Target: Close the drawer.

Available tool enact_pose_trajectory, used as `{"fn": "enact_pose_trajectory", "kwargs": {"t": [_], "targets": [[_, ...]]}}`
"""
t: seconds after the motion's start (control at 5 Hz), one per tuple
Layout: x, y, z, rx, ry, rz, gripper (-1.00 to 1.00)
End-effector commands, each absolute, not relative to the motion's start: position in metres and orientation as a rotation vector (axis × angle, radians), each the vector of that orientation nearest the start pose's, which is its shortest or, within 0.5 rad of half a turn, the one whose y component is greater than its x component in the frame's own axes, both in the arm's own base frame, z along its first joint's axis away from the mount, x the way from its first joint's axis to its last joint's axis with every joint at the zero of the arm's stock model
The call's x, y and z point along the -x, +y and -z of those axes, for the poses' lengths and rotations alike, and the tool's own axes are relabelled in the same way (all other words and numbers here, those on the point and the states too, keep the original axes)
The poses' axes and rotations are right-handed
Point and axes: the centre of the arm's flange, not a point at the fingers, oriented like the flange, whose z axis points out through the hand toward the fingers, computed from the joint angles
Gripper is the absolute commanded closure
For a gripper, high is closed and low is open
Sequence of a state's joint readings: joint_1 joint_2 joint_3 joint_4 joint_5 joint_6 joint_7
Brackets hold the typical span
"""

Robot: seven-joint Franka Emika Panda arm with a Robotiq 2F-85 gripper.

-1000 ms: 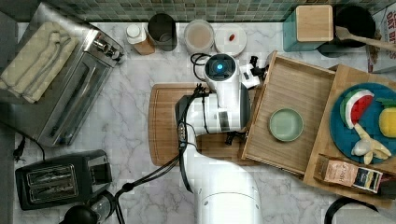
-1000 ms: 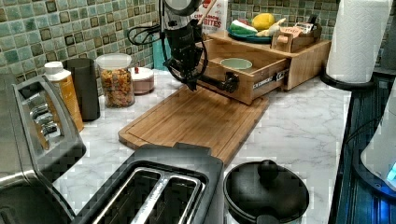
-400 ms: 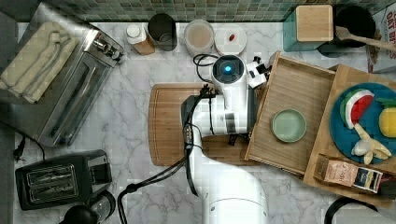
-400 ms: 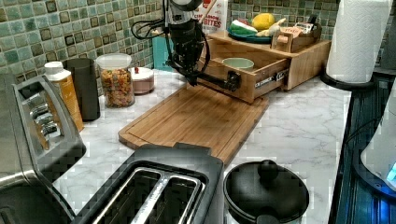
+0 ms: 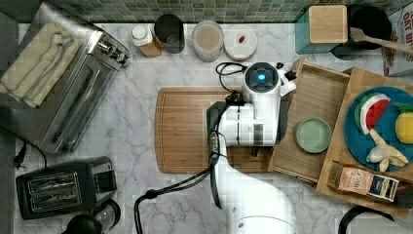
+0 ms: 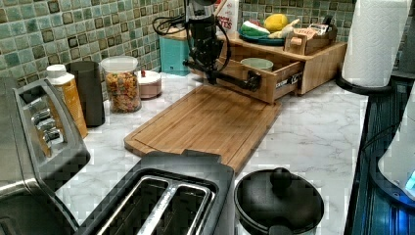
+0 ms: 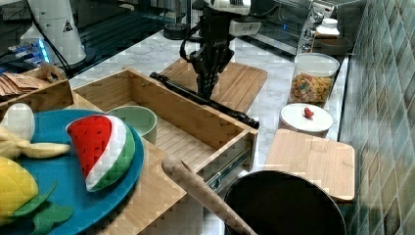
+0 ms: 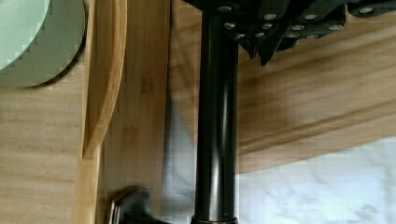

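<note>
Bamboo drawer [image 7: 195, 128] stands pulled well out of its wooden cabinet [image 5: 363, 80] on a marble bench [image 5: 126, 126], at the top view's right, a pale green bowl [image 5: 314, 135] resting on its floor. A Franka arm's end effector [image 7: 208, 90] is set down on the black bar handle [image 7: 230, 111] fixed along the drawer front; in the wrist view the handle [image 8: 215, 130] runs right under the dark fingers [image 8: 261, 44] (whether they are clamped round the bar or merely against it, I cannot tell). On the cabinet top sits a blue plate [image 7: 58, 196] with a toy watermelon slice [image 7: 105, 149]. A grooved cutting board [image 5: 187, 129] lies on the bench just beside the drawer front, under the arm.
</note>
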State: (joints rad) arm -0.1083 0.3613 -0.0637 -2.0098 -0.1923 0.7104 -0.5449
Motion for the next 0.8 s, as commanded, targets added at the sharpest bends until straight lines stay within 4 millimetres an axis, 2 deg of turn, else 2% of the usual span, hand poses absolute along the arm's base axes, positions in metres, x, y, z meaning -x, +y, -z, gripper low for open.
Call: {"fn": "enact_pose_trajectory", "kwargs": {"t": [0.2, 0.4, 0.6, 0.8], "targets": [[-0.518, -0.328, -0.331, 3.246, 0.861, -0.022, 1.0], [-0.491, -0.365, -0.338, 3.296, 0.889, 0.029, 1.0], [-0.473, -0.405, -0.332, 3.35, 0.834, 0.1, 1.0], [-0.463, -0.422, -0.338, 3.356, 0.764, 0.131, 1.0]]}}
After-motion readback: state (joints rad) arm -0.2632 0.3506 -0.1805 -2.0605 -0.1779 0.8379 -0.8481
